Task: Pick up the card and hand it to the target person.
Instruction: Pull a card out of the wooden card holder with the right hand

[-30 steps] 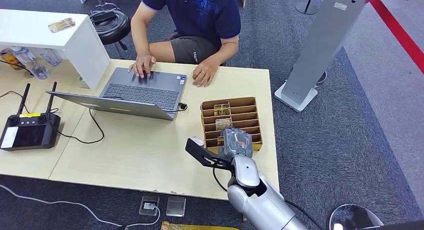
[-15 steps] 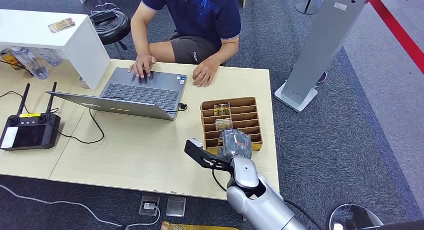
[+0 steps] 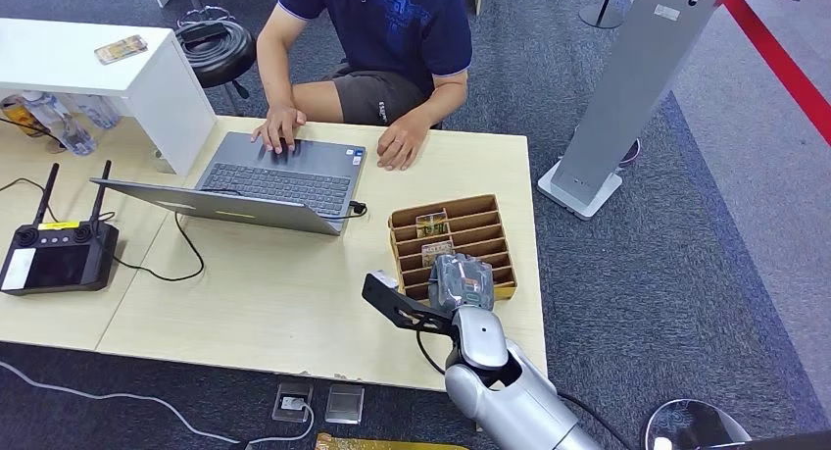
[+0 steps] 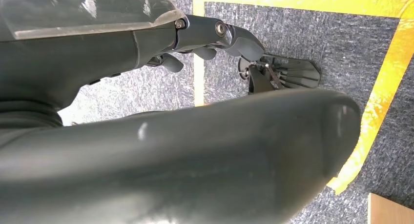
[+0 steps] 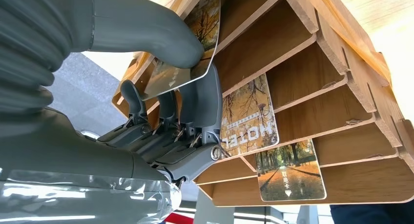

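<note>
— Well, start big: what sits on the bench [image 3: 294, 303]?
— A pale wooden top with a grey laptop [image 3: 265, 185] at the far left, where a seated person [image 3: 377, 38] rests both hands. Near right stands a slotted wooden card rack [image 3: 495, 236].
— And the right hand [image 3: 461, 283]?
— From the head view it covers the rack's near slots; the grip is hidden there. The right wrist view shows it: thumb and dark fingers [image 5: 195, 99] pinch a glossy card [image 5: 195, 48] with an autumn-tree print, its rounded corner against the rack.
— Other cards?
— One marked HOTEL [image 5: 246, 116], another [image 5: 290, 170] two slots further on.
— The left hand [image 4: 210, 38]?
— Fingers curled in over grey carpet, holding nothing.
</note>
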`<state>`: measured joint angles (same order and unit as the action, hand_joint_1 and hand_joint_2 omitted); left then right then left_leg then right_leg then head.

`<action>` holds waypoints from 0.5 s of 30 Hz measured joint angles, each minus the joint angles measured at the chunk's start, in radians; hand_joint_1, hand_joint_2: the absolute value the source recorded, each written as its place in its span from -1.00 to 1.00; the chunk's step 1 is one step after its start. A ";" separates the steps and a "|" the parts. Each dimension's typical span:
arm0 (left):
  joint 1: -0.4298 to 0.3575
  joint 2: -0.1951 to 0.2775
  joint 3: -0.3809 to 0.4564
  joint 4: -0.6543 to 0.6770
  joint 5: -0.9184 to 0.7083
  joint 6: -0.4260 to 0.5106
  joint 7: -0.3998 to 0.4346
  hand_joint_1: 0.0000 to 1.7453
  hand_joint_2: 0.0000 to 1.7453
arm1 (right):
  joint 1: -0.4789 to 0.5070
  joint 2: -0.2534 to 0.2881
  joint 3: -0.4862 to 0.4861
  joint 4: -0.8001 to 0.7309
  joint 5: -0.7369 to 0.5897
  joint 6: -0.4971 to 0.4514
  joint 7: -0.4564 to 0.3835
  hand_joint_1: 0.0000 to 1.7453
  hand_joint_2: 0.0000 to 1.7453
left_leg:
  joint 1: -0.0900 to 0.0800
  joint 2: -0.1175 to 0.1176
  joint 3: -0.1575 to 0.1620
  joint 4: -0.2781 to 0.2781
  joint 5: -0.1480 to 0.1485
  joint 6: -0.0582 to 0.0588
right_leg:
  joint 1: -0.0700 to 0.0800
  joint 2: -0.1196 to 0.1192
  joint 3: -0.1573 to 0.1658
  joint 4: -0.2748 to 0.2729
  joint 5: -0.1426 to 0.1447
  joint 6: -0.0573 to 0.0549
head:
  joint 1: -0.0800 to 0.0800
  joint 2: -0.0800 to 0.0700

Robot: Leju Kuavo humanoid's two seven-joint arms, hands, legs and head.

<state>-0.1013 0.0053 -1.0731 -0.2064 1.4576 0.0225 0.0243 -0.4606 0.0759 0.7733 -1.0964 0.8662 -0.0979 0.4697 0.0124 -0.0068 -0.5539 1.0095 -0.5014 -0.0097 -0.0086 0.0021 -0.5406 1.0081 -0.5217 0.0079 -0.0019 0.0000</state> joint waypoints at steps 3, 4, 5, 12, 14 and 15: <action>0.000 0.000 0.000 0.000 -0.002 0.000 0.001 -1.00 -1.00 | 0.000 -0.002 0.001 0.000 -0.001 -0.003 0.000 0.54 1.00 | 0.000 0.000 0.000 0.000 0.000 0.000 | 0.000 0.000 0.000 0.000 0.000 0.000 | 0.000 0.000; 0.000 0.000 0.000 0.000 -0.003 0.000 0.002 -1.00 -1.00 | 0.000 -0.003 0.001 0.000 -0.001 -0.004 0.000 0.54 1.00 | 0.000 0.000 0.000 0.000 0.000 0.000 | 0.000 0.000 0.000 0.000 0.000 0.000 | 0.000 0.000; 0.000 0.000 0.000 0.000 -0.004 0.000 0.002 -1.00 -1.00 | 0.000 -0.003 0.001 0.000 -0.001 -0.005 0.000 0.54 1.00 | 0.000 0.000 0.000 0.000 0.000 0.000 | 0.000 0.000 0.000 0.000 0.000 0.000 | 0.000 0.000; 0.000 0.000 0.000 0.000 -0.013 0.008 0.003 -1.00 -1.00 | 0.000 -0.008 0.001 -0.002 -0.002 -0.006 0.000 0.54 1.00 | 0.000 0.000 0.001 0.000 0.000 0.000 | 0.000 0.000 0.000 0.000 0.000 0.000 | 0.000 0.000; 0.000 0.000 0.000 0.000 -0.011 0.009 0.002 -1.00 -1.00 | 0.001 -0.008 0.001 -0.003 -0.001 -0.007 0.000 0.54 1.00 | 0.000 0.000 0.001 0.000 0.000 0.000 | 0.000 0.000 0.001 0.000 0.000 0.000 | 0.000 0.000; 0.000 0.000 0.000 0.000 -0.011 0.009 0.001 -1.00 -1.00 | 0.001 -0.008 0.001 -0.003 0.000 -0.007 -0.001 0.54 1.00 | 0.000 0.000 0.001 0.000 0.000 0.000 | 0.000 0.000 0.001 0.000 0.000 0.000 | 0.000 0.000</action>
<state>-0.1012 0.0053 -1.0731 -0.2064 1.4470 0.0319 0.0252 -0.4597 0.0674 0.7744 -1.0992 0.8666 -0.1053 0.4690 0.0124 -0.0067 -0.5532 1.0095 -0.5013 -0.0097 -0.0086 0.0021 -0.5401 1.0081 -0.5217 0.0079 -0.0018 0.0000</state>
